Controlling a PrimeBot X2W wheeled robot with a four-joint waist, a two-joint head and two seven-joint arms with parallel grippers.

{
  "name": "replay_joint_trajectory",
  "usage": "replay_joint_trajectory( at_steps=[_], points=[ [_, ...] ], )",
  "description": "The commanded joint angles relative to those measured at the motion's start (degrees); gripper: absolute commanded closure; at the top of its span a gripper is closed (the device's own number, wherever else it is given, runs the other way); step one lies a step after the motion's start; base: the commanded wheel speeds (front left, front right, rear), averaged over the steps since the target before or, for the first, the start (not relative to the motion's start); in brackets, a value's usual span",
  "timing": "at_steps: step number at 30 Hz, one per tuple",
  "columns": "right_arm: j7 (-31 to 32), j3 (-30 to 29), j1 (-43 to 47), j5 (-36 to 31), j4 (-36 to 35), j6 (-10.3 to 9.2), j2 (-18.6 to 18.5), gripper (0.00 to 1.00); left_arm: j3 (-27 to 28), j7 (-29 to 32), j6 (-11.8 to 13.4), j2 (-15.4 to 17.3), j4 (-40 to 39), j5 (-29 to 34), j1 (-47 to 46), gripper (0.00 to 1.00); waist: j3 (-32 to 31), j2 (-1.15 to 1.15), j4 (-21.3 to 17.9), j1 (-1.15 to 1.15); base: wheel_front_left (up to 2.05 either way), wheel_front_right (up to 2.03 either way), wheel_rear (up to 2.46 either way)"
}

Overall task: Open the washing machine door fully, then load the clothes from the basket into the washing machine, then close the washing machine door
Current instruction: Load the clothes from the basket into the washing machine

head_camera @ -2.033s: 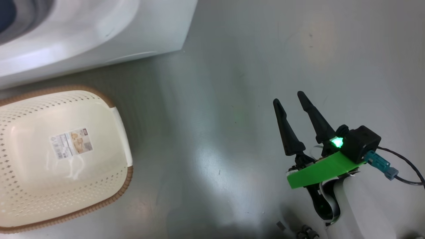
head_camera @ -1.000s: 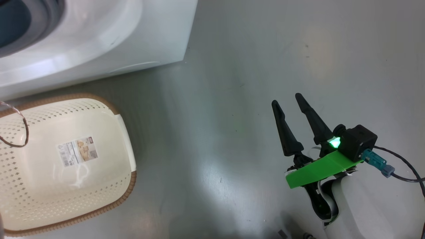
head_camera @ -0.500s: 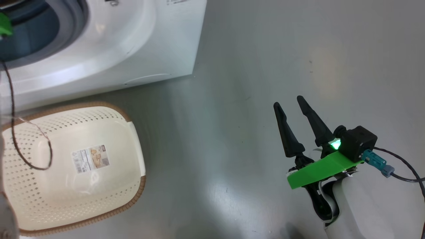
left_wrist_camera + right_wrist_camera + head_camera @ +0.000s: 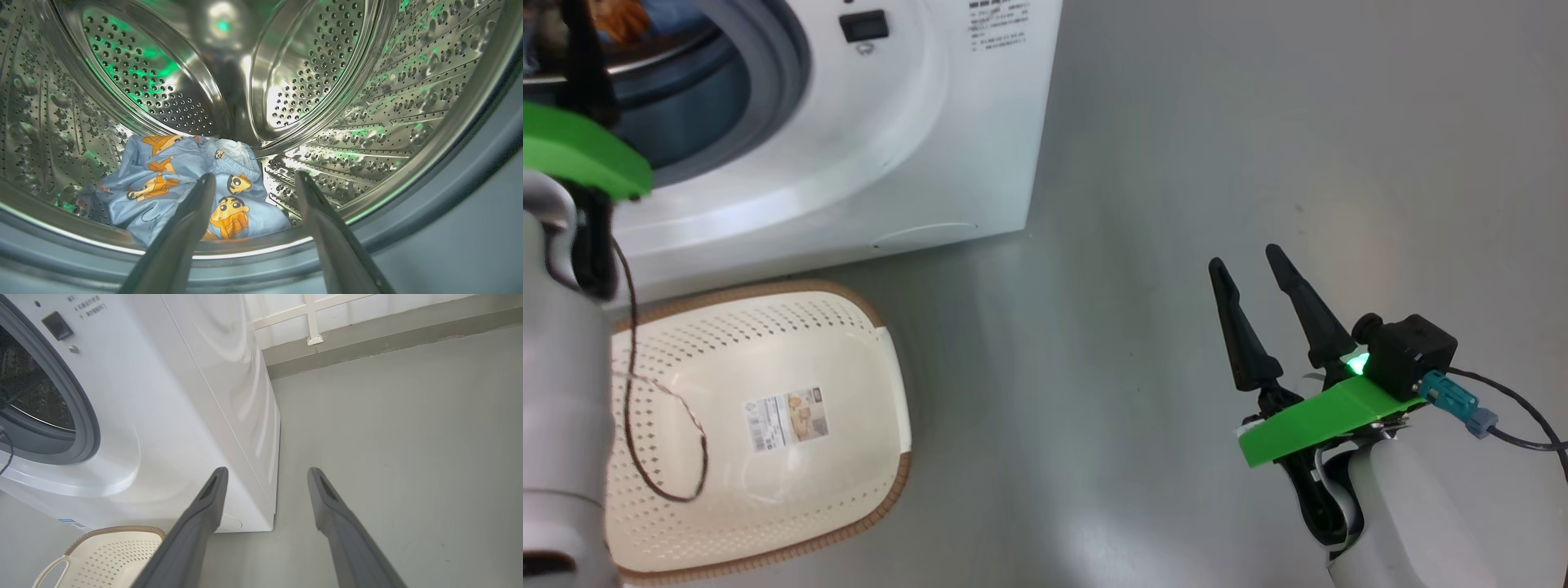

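Observation:
The clothes [image 4: 171, 192], light blue with orange cartoon figures, lie in a heap at the bottom of the perforated steel drum [image 4: 408, 81]. My left gripper [image 4: 254, 176] is open at the drum's mouth, just above the grey seal, fingers apart and holding nothing. The washing machine [image 4: 890, 147] stands at the upper left with its opening uncovered; its door is out of view. In front of it the cream basket [image 4: 849, 343] sits on the floor with no clothes in it. My right gripper [image 4: 1245, 259] hangs open over bare floor, far to the right of the washer.
A thin dark cable [image 4: 670, 457] from my left arm [image 4: 564, 367] hangs in a loop over the basket. The washer's right side [image 4: 245, 396] runs back to a wall base [image 4: 367, 347]. Grey floor [image 4: 1135, 204] spreads to the right of the washer and basket.
The head view has shifted, so more of the washer's front and my left arm with its cable now show. The right gripper holds the same open pose.

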Motion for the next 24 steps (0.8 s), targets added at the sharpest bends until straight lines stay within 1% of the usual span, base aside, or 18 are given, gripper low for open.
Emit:
replay_joint_trajectory(
  at_steps=[1, 3, 8, 16, 19, 24],
  points=[
    [-0.28, 1.08, 1.81, -0.36, -0.96, 0.09, 0.29, 0.0, 0.94, -0.45, -0.14, 2.6, -1.6, -0.08, 1.18, 0.0, -1.44, 0.0, 0.76, 0.0, 0.0, 0.0, 0.0],
    [-0.28, 0.96, 2.09, -0.47, -0.73, 0.09, 0.29, 0.0, 1.32, -0.45, -0.11, 2.19, -2.65, -0.1, 3.07, 0.0, -2.45, 0.0, 1.03, 0.0, 0.0, 0.0, 0.0],
    [-0.28, 0.62, 3.06, -0.73, -0.15, 0.09, 0.29, 0.0, 2.66, -0.45, 0.18, 1.13, -8.7, 0.97, 10.38, 0.0, -5.75, 0.0, 1.66, 0.0, 0.0, 0.0, 0.0],
    [-0.28, 0.35, 4.8, -0.88, 0.6, 0.09, 0.29, 0.0, 5.69, -0.45, 1.12, -0.7, -20.33, 3.15, 23.03, 0.0, -10.61, 0.0, 2.07, 0.0, 0.0, 0.0, 0.0],
    [-0.28, -0.02, 5.5, -1.39, 0.61, 0.09, 0.29, 0.0, 6.37, -0.46, 1.5, -1.08, -25.55, 5.09, 28.06, 0.0, -12.41, 0.0, 2.18, 0.0, 0.0, 0.0, 0.0],
    [-0.28, -0.95, 6.98, -2.46, 0.26, 0.09, 0.29, 0.0, 8.63, -0.46, 2.18, -3.02, -33.11, 6.53, 36.51, 0.0, -15.47, 0.0, 2.61, 0.0, 0.0, 0.0, 0.0]
  ],
)
